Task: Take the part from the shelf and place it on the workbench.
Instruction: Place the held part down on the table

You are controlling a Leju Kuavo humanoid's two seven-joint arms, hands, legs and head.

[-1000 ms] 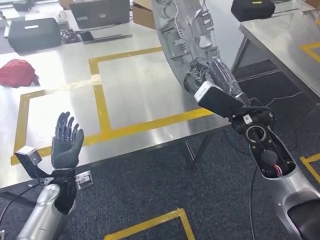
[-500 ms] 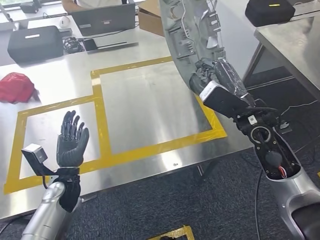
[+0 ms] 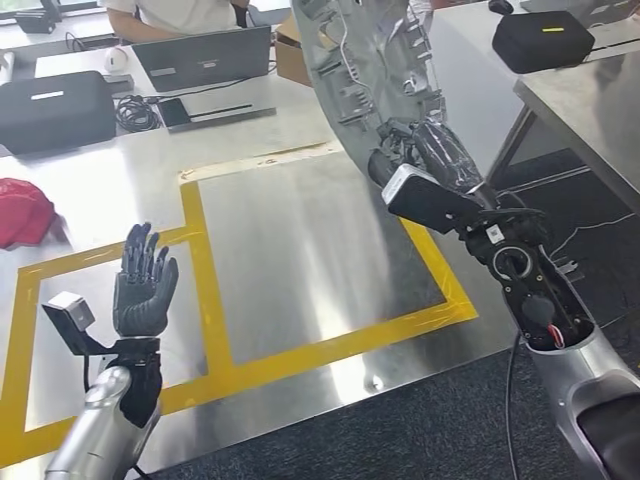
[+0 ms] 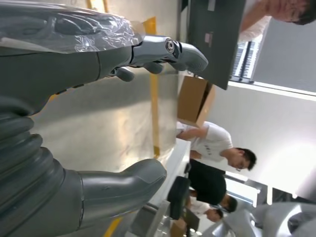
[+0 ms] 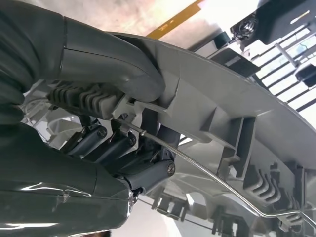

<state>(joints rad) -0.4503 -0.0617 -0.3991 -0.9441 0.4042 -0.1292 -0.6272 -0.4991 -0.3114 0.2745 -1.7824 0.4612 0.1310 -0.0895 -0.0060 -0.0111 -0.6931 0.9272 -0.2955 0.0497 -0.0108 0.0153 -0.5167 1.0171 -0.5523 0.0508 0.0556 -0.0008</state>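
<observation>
in the head view, the right hand grips a large grey moulded plastic part by its lower end, holding it upright above the steel workbench — the part rises out of the top of the picture, over the far right corner of a rectangle of yellow tape on the benchtop. the left hand is raised over the near left of the workbench, palm forward, fingers apart and holding nothing. a red cloth lies at the left edge, and a black case, a laptop and a cardboard box sit along the far side, where a person in a white shirt is seated. in the left wrist view, the left hand's thumb and fingers stand well apart with only the bench between them. in the right wrist view, the right hand's thumb presses on the part's ribbed rim while its fingers clamp the underside — a thin metal rod runs along the part.
</observation>
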